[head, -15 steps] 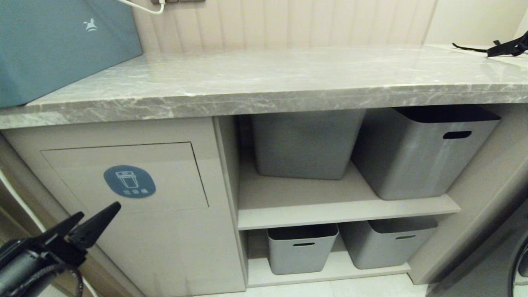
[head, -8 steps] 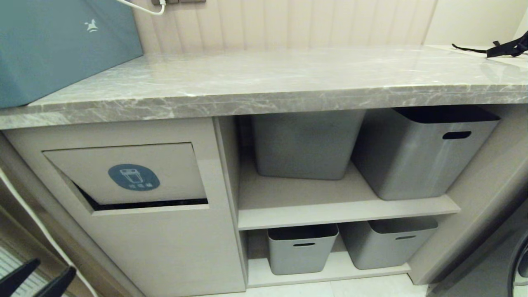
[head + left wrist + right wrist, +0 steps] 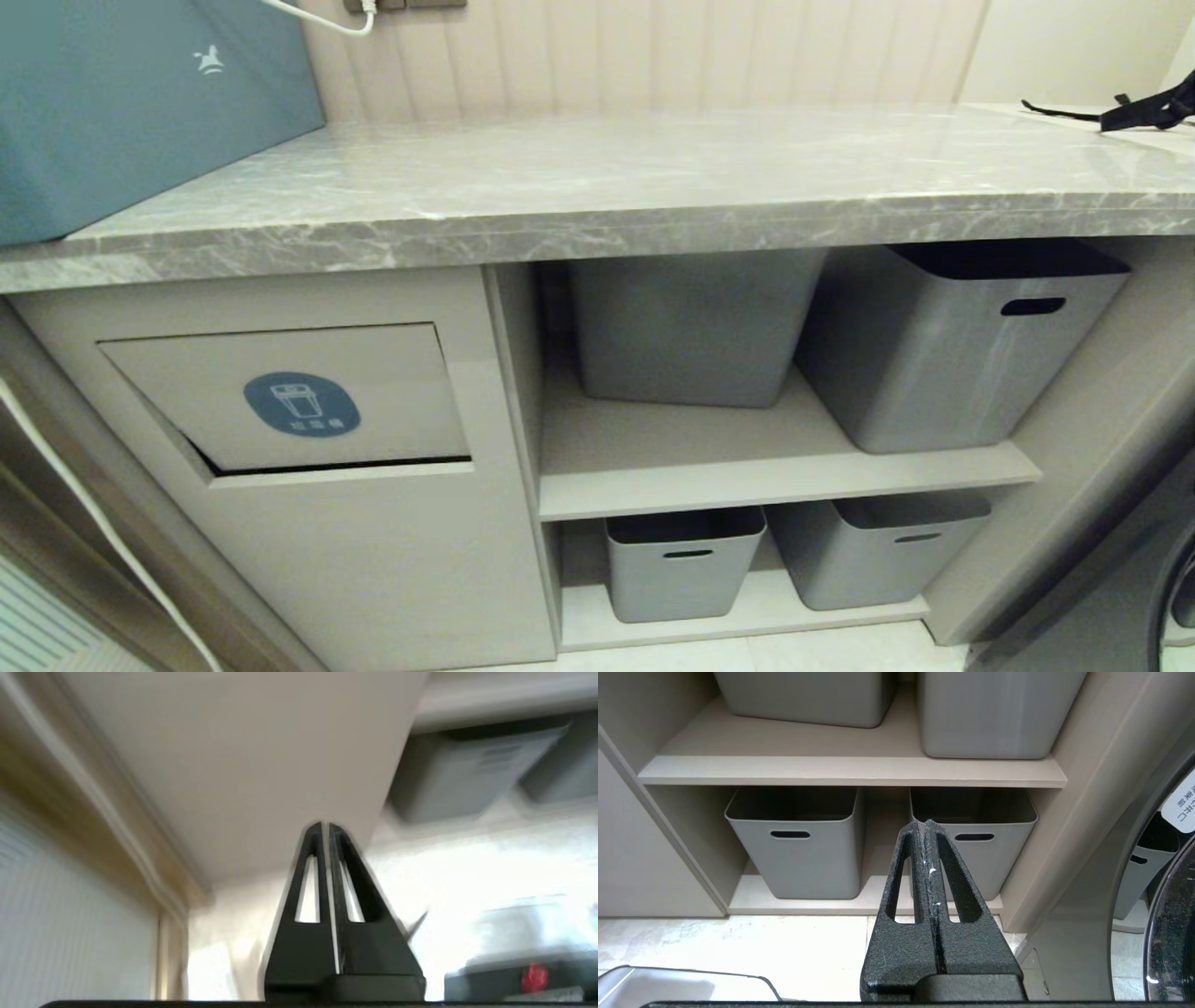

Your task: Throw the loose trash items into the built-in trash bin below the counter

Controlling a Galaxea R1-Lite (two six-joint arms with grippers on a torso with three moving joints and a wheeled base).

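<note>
Gone from my head view since a second ago is the left end effector (image 3: 325, 828), which had been poking at the flap; now its black fingers are pressed together on nothing, low beside the beige cabinet front. My right end effector (image 3: 926, 826) is likewise closed and empty, parked facing the grey plastic storage bins (image 3: 796, 847). The built-in trash bin's tilting beige flap (image 3: 289, 397) with the blue oval sticker hangs slightly ajar. I see no cardboard scraps on the grey marble-patterned counter (image 3: 607, 187). My worry: a scrap may have snagged behind that flap, keeping it from seating.
</note>
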